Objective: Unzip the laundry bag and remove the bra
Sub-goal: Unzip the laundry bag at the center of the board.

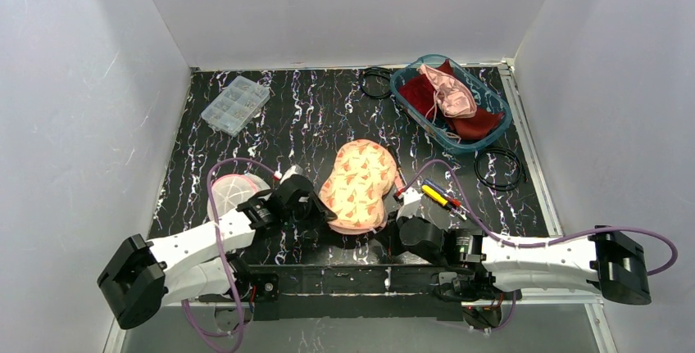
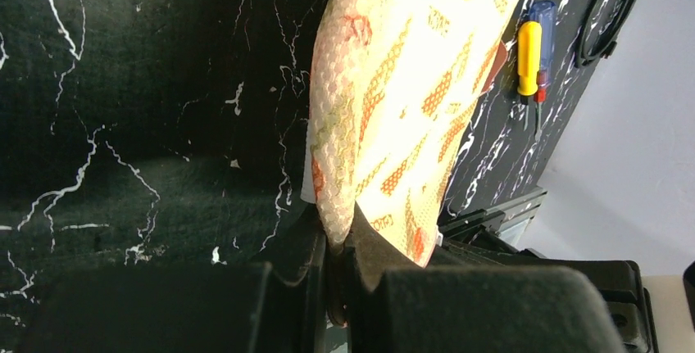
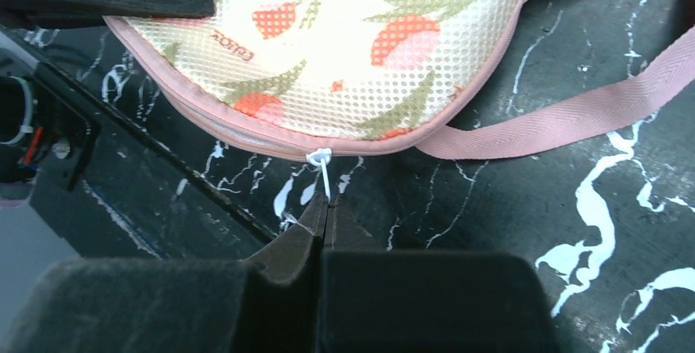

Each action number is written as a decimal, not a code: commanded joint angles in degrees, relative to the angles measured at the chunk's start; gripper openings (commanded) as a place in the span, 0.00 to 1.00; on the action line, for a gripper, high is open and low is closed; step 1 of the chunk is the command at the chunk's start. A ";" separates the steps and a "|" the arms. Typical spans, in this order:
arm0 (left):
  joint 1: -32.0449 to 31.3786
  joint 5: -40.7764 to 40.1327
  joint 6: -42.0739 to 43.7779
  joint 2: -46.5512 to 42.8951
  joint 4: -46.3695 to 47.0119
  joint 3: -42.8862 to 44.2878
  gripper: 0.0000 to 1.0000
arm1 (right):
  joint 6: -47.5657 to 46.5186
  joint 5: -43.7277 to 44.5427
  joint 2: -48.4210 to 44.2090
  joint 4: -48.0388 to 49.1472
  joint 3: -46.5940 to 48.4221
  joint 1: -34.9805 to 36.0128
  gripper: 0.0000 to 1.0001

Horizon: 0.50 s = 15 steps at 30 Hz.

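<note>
Left gripper (image 1: pixel 326 214), seen from the top camera, sits at the near left edge of the laundry bag (image 1: pixel 358 181), and the right gripper (image 1: pixel 387 237) sits at the bag's near right corner. From this height neither grip can be read. The bag lies flat on the black marbled table (image 1: pixel 328 115). Beyond the bag to the right stands a teal basket (image 1: pixel 396 84) holding red cloth and a pink garment (image 1: pixel 452 95). A yellow screwdriver (image 1: pixel 434 196) lies just right of the bag, a black cable ring (image 1: pixel 498 169) lies farther right, and a clear compartment box (image 1: pixel 235 105) sits well beyond the bag to the left.

On the left wrist camera, the left gripper's jaws are pinched narrow on the bag's mesh edge, and the cloth rises from between them.

On the right wrist camera, the right gripper's jaws are pressed together on the white zip pull (image 3: pixel 321 174), which hangs from the bag's pink-trimmed rim. The zip there looks done up. A pink strap (image 3: pixel 574 111) trails from the bag to the right, flat on the table. The bag's contents cannot be made out through the mesh.
</note>
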 commanded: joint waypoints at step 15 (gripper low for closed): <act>8.19 8.02 14.27 3.63 -8.54 6.12 0.72 | -5.60 -6.07 6.50 9.36 1.24 0.07 0.01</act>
